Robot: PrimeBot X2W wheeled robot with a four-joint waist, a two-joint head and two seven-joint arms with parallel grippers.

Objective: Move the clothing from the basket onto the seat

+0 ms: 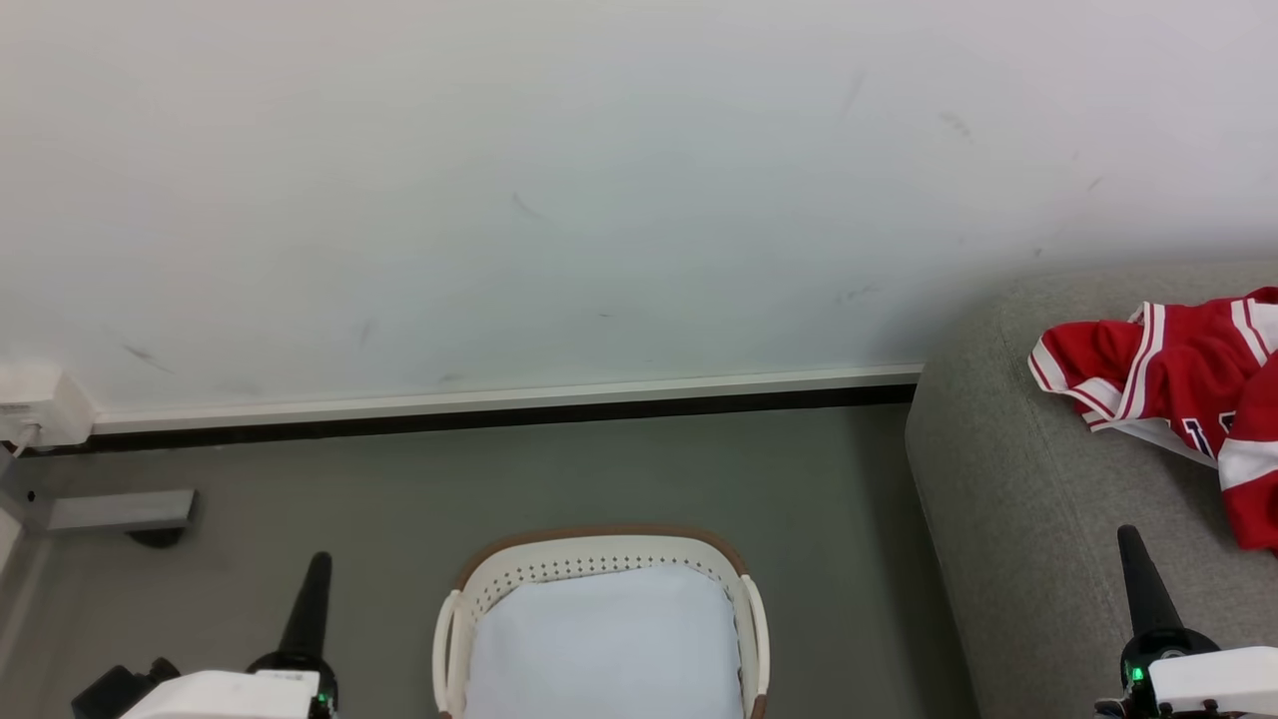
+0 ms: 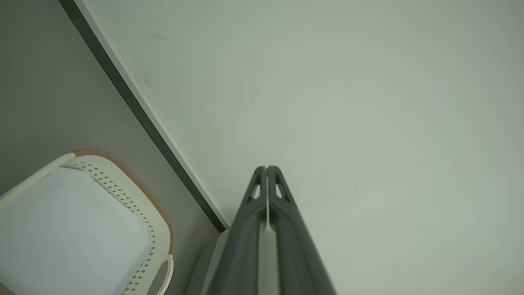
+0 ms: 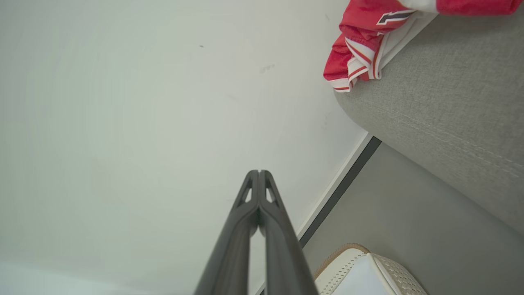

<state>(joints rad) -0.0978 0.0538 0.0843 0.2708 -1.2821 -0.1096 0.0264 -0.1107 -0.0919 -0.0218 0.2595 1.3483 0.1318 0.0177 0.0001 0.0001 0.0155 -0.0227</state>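
Note:
The clothing [image 1: 1178, 384], a red jersey with white striped trim, lies crumpled on the grey sofa seat [image 1: 1018, 479] at the right; the right wrist view shows the clothing [image 3: 360, 49] on the seat [image 3: 450, 106] too. The off-white basket [image 1: 599, 559] stands on the floor at bottom centre, with just its white liner [image 1: 604, 639] showing inside; the basket [image 2: 135, 205] also appears in the left wrist view. My left gripper [image 1: 318, 561] is shut at the lower left, beside the basket, holding nothing. My right gripper [image 1: 1128, 536] is shut over the seat, below the jersey and apart from it.
A white wall [image 1: 599, 200] with a pale skirting and dark strip [image 1: 499, 409] runs behind the basket. A white socket box [image 1: 40, 404] and a grey bracket [image 1: 120, 511] sit at the far left. Grey floor [image 1: 829, 519] separates basket and sofa.

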